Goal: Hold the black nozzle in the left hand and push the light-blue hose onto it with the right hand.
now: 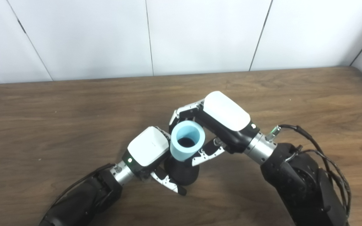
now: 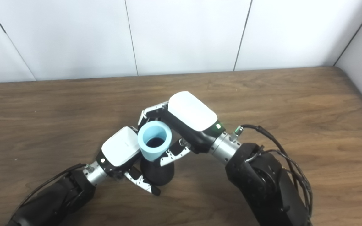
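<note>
My left hand (image 1: 148, 150) is wrapped around the black nozzle (image 1: 182, 172), wide base toward me, just above the wooden bench (image 1: 74, 110). My right hand (image 1: 222, 117) is closed on the light-blue hose (image 1: 187, 141), fingers (image 1: 184, 114) curled over its far side, thumb on the near side. Hose stands nearly upright, open end facing up toward the cameras, lower end sitting over the nozzle top. Both hands are pressed close together at bench centre. How deep the hose is seated I can't tell.
</note>
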You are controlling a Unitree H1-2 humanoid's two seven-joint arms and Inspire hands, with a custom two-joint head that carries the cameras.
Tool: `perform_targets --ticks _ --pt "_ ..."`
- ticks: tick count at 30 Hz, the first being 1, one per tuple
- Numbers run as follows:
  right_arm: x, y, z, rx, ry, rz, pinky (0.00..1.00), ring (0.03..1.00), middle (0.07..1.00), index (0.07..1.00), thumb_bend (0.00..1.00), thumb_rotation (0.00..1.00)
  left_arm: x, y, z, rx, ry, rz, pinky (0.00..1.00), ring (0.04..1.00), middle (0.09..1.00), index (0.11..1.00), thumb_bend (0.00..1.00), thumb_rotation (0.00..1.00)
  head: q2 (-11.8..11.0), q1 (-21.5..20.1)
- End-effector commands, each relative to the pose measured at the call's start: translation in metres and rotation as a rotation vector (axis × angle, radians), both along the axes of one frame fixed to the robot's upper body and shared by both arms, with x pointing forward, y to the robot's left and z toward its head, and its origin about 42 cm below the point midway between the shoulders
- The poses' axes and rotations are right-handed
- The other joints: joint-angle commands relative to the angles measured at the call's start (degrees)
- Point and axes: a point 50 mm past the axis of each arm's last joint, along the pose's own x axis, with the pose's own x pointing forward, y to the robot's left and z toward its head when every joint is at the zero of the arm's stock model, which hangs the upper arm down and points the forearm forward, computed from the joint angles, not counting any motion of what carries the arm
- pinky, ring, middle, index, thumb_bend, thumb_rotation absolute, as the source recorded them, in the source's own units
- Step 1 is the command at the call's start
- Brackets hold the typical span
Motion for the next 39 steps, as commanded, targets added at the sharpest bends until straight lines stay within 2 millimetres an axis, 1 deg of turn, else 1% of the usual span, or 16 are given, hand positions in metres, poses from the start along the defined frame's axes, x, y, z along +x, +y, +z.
perform_targets --ticks 1,7,9,10,17,20,24,28,31,33,36,39 --pt "0.0012 -0.0047 -0.0041 -0.045 0.060 -0.007 0.26 0.371 0.459 0.527 0.51 0.00 -0.0304 0.0052 -0.0548 0.273 0.165 -0.001 0.11 0.172 0.251 0.482 0.52 0.05 0.1 -0.1" --pt "0.0011 -0.0038 -0.0001 -0.072 0.078 -0.008 0.26 0.367 0.459 0.534 0.51 0.00 -0.0306 0.0038 -0.0545 0.281 0.154 -0.002 0.10 0.165 0.240 0.481 0.52 0.05 0.1 -0.1" --pt "0.0010 -0.0035 0.0007 -0.079 0.087 -0.007 0.26 0.368 0.459 0.518 0.51 0.00 -0.0308 0.0036 -0.0543 0.290 0.147 -0.002 0.10 0.167 0.244 0.481 0.52 0.05 0.1 -0.1" --pt "0.0009 -0.0032 0.0012 -0.089 0.091 -0.008 0.26 0.368 0.466 0.525 0.51 0.00 -0.0309 0.0034 -0.0542 0.290 0.145 -0.002 0.10 0.170 0.248 0.482 0.52 0.05 0.1 0.0" --pt "0.0013 -0.0009 0.0025 -0.158 0.113 -0.010 0.20 0.346 0.442 0.529 0.51 0.00 -0.0316 0.0032 -0.0541 0.278 0.148 -0.001 0.09 0.166 0.246 0.482 0.52 0.05 0.1 0.1" --pt "0.0017 0.0000 0.0017 -0.164 0.111 -0.008 0.20 0.345 0.440 0.529 0.51 0.00 -0.0315 0.0034 -0.0540 0.274 0.146 -0.002 0.10 0.169 0.253 0.482 0.52 0.05 0.1 0.0" --pt "0.0021 0.0004 0.0008 -0.158 0.110 -0.006 0.20 0.347 0.438 0.527 0.51 0.00 -0.0315 0.0039 -0.0541 0.229 0.146 -0.008 0.09 0.159 0.238 0.481 0.52 0.05 0.1 0.1" --pt "0.0019 0.0002 0.0006 -0.161 0.117 -0.008 0.19 0.341 0.438 0.526 0.51 0.00 -0.0312 0.0046 -0.0539 0.170 0.156 -0.021 0.09 0.159 0.244 0.479 0.52 0.04 0.1 0.1" --pt "0.0012 0.0001 0.0002 -0.161 0.119 -0.008 0.20 0.341 0.441 0.529 0.51 0.00 -0.0308 0.0049 -0.0535 0.170 0.158 -0.027 0.11 0.189 0.280 0.477 0.52 0.05 0.1 0.1" --pt "0.0009 0.0002 -0.0002 -0.159 0.118 -0.007 0.20 0.339 0.443 0.529 0.51 0.00 -0.0307 0.0048 -0.0532 0.178 0.171 -0.023 0.15 0.238 0.336 0.478 0.52 0.05 0.1 0.1" --pt "0.0004 0.0004 -0.0006 -0.158 0.119 -0.009 0.20 0.338 0.442 0.529 0.51 0.00 -0.0308 0.0045 -0.0527 0.179 0.191 -0.009 0.18 0.269 0.361 0.478 0.53 0.06 0.2 0.1" --pt "-0.0001 0.0007 -0.0015 -0.154 0.122 -0.008 0.19 0.345 0.437 0.526 0.51 0.00 -0.0310 0.0044 -0.0522 0.171 0.194 -0.008 0.18 0.273 0.361 0.478 0.53 0.07 0.2 0.2"
